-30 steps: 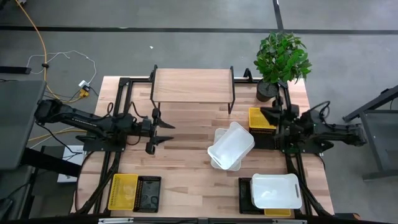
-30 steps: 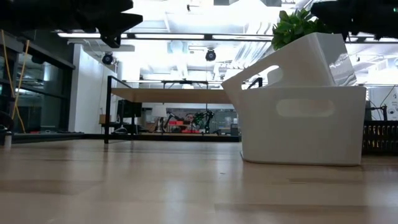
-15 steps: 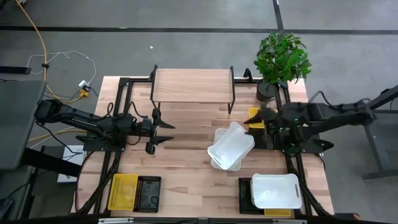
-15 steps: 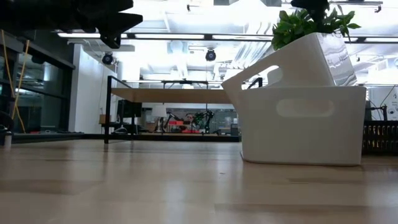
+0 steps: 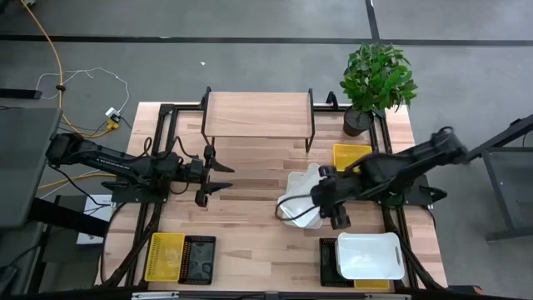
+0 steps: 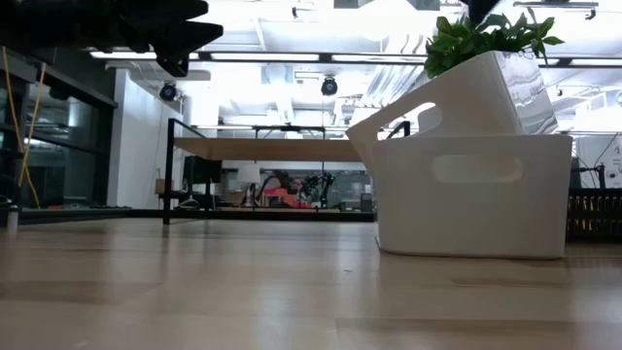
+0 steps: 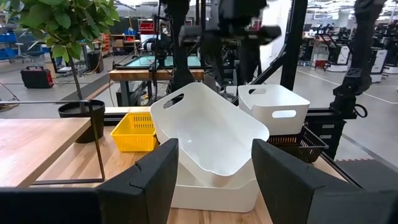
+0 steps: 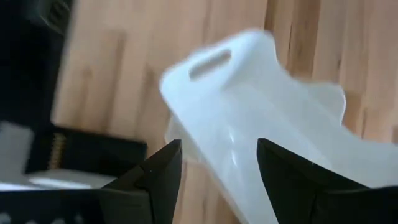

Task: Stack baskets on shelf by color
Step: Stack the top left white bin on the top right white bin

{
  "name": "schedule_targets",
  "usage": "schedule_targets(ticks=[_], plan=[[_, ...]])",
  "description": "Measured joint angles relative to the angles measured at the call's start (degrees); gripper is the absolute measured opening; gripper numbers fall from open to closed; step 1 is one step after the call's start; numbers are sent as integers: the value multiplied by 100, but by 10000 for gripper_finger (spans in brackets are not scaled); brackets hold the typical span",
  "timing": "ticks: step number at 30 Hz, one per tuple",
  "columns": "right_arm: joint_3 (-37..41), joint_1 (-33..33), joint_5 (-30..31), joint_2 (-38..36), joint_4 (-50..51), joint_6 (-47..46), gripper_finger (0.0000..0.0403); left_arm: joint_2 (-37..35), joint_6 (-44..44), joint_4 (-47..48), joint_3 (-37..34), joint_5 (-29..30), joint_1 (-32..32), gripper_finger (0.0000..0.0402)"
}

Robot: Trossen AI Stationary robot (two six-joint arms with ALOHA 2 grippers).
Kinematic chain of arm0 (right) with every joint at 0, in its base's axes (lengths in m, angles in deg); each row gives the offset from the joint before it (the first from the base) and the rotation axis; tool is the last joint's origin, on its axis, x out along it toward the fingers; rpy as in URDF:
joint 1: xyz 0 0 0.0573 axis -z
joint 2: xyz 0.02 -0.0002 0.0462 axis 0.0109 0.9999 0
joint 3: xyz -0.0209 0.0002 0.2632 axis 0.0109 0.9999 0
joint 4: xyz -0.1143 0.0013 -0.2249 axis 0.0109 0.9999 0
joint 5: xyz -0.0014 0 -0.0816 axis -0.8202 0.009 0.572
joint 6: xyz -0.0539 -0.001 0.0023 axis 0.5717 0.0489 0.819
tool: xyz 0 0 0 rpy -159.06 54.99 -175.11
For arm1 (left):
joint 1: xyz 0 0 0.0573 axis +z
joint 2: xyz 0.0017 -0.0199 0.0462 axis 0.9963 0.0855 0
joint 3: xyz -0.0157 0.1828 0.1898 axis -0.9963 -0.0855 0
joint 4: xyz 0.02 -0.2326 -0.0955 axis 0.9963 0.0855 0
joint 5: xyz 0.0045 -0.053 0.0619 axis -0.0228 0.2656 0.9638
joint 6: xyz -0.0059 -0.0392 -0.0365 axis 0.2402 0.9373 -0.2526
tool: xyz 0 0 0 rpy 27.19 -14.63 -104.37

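Two white baskets (image 5: 301, 200) stand mid-table, the upper one (image 6: 457, 97) tilted, with its lower end inside the lower one (image 6: 476, 194). My right gripper (image 5: 323, 197) hovers open above their right end, and in the right wrist view (image 8: 217, 186) its fingers point down at the tilted basket (image 8: 249, 106). My left gripper (image 5: 218, 177) waits open to the left of the baskets, and its wrist view (image 7: 214, 186) looks at them (image 7: 211, 137). The shelf (image 5: 258, 114) stands at the table's far edge. A yellow basket (image 5: 350, 156) lies to the right of the white pair.
A potted plant (image 5: 376, 79) stands at the far right corner. A third white basket (image 5: 371, 254) rests on a black basket (image 5: 328, 260) at the near right. A yellow basket (image 5: 165, 254) and a black one (image 5: 198, 258) lie at the near left.
My right gripper has swung from the table's right edge toward the middle and tipped down over the white baskets. The baskets have not moved.
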Motion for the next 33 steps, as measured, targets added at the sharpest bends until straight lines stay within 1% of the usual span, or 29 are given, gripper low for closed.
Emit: schedule_targets(ticks=[3,7,14,19,21,23,25,28,29,30,33], plan=[[-343,-23,31,500,647,-31,197,0,0,0,0,0,0,193],[-544,-22,31,974,1085,-20,197,0,0,3,0,0,0,193],[-539,-22,-10,1430,1331,364,197,2,0,68,2,2,0,193],[-539,-11,-6,1544,1358,652,193,2,0,81,2,2,0,193],[-535,-10,-6,1568,1406,778,178,2,0,81,2,2,2,193],[-535,-9,-104,1580,1409,967,150,2,0,82,2,2,0,193],[-535,-11,-111,1582,1407,1138,111,2,0,83,2,2,0,193],[-535,-7,-137,1582,1432,1285,35,2,2,83,2,2,0,193],[-540,-7,-141,1582,1459,1319,18,2,1,83,2,2,0,193],[-564,-7,-105,1585,1492,1333,11,2,2,83,2,2,0,193],[-683,-15,159,1588,1606,1349,17,2,2,83,2,2,-2,193]])
